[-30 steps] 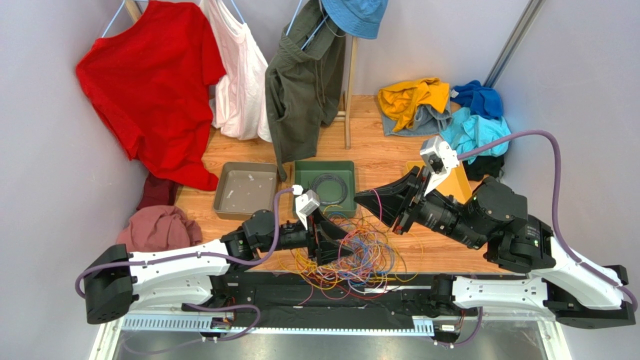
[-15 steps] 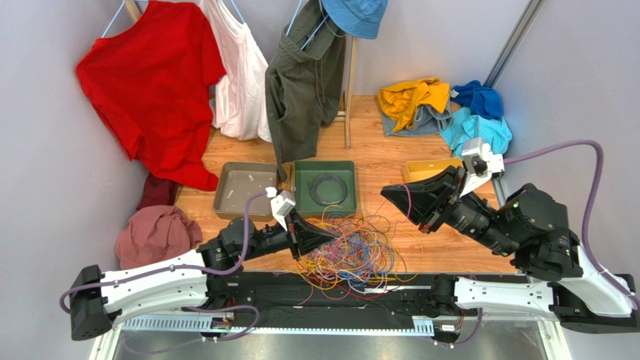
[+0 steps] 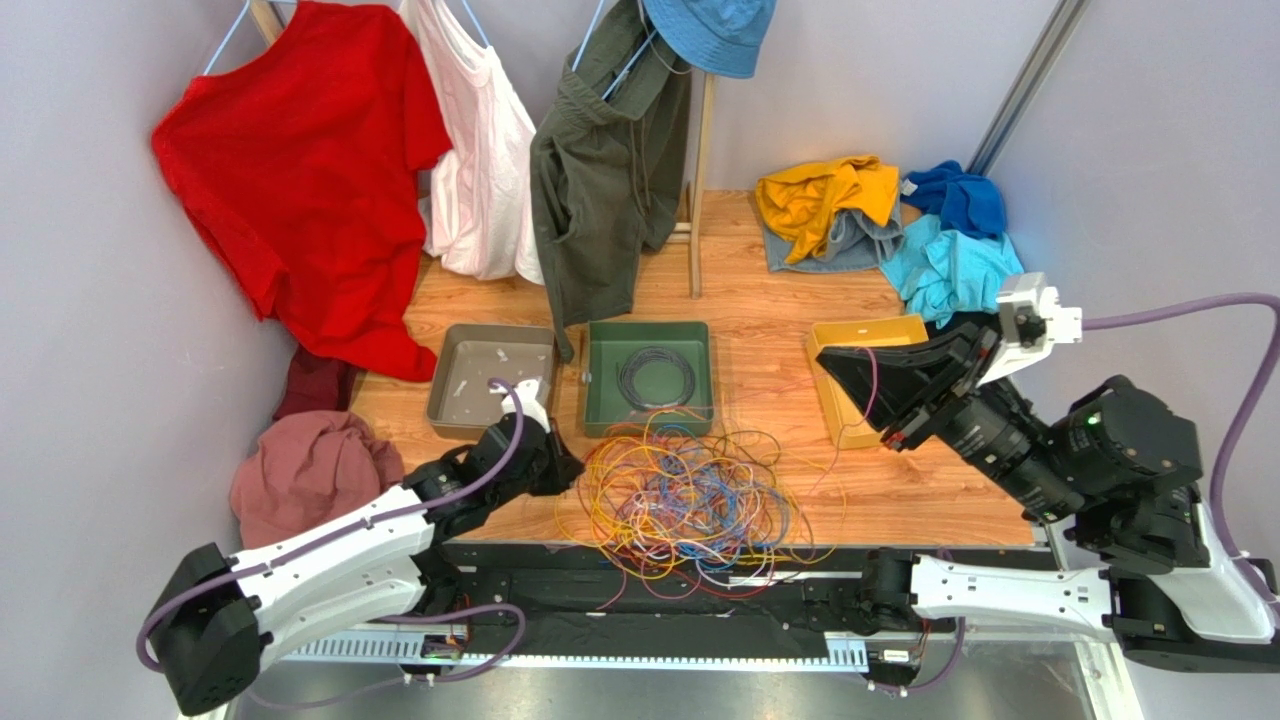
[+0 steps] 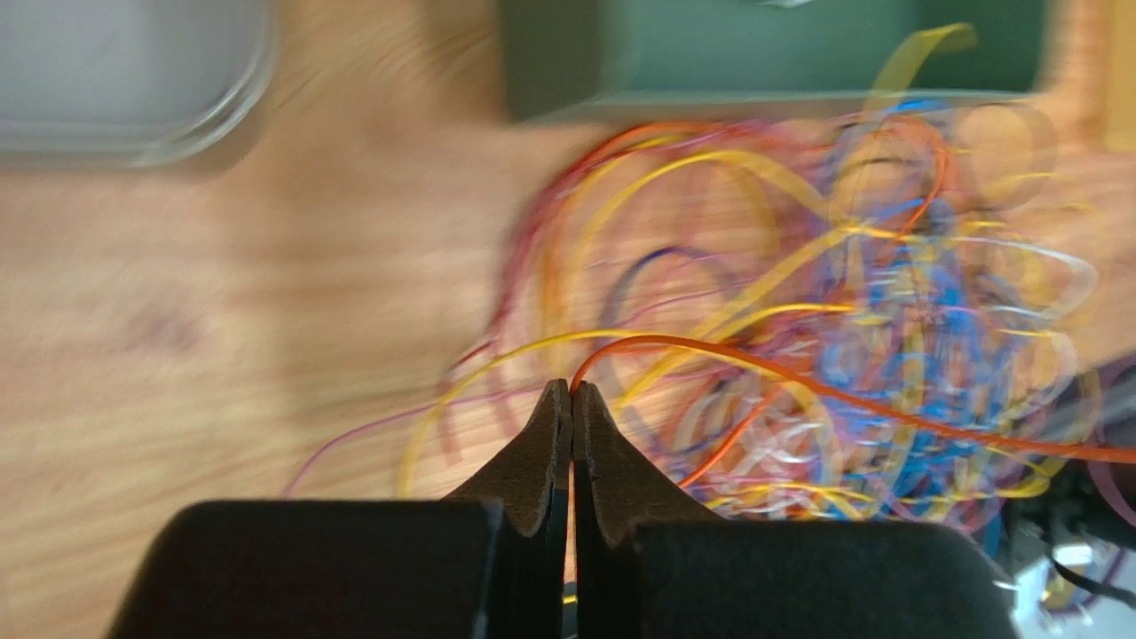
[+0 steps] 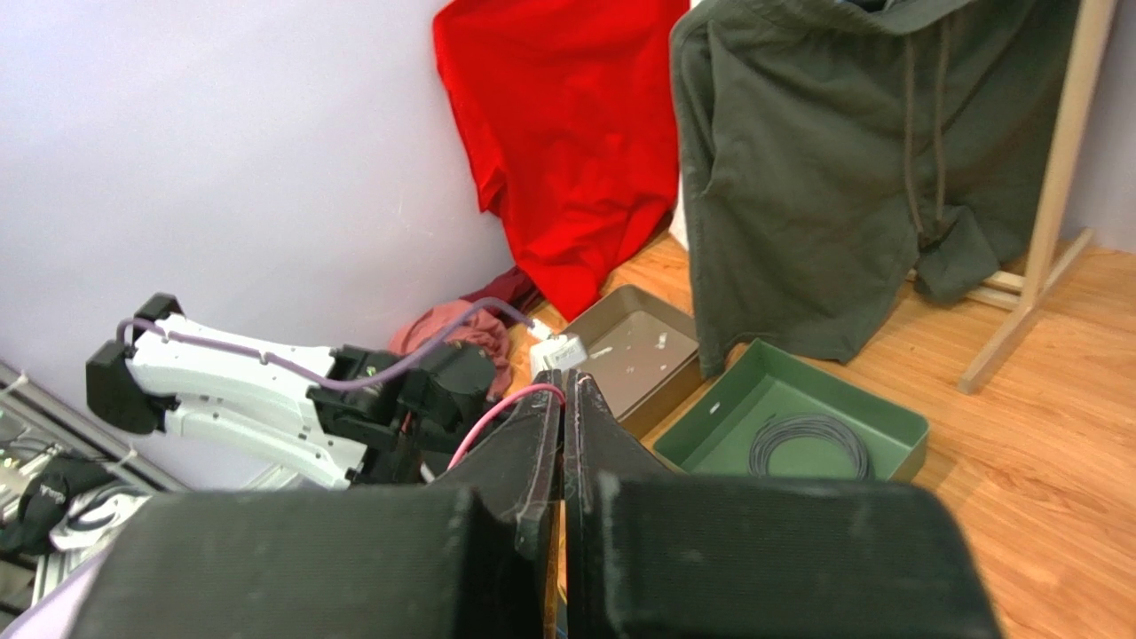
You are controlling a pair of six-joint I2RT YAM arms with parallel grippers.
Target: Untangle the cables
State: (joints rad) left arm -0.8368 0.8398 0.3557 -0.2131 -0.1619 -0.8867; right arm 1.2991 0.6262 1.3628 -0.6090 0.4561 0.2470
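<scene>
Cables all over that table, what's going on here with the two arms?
Two robot arms are picking apart the tangle of coloured cables on the wooden table. The left pincer is shut at the tangle's left edge, apparently pinching an orange strand. The right pincer is raised off to the right, shut on a thin pink strand. Most cables are knotted together; one dark coil lies in the green tray.

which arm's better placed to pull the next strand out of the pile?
Left. The left pincer sits low at the left edge of the pile, shut on an orange cable that runs into it. The right pincer is raised near the yellow tray, away from the pile, shut on a pink cable.
</scene>
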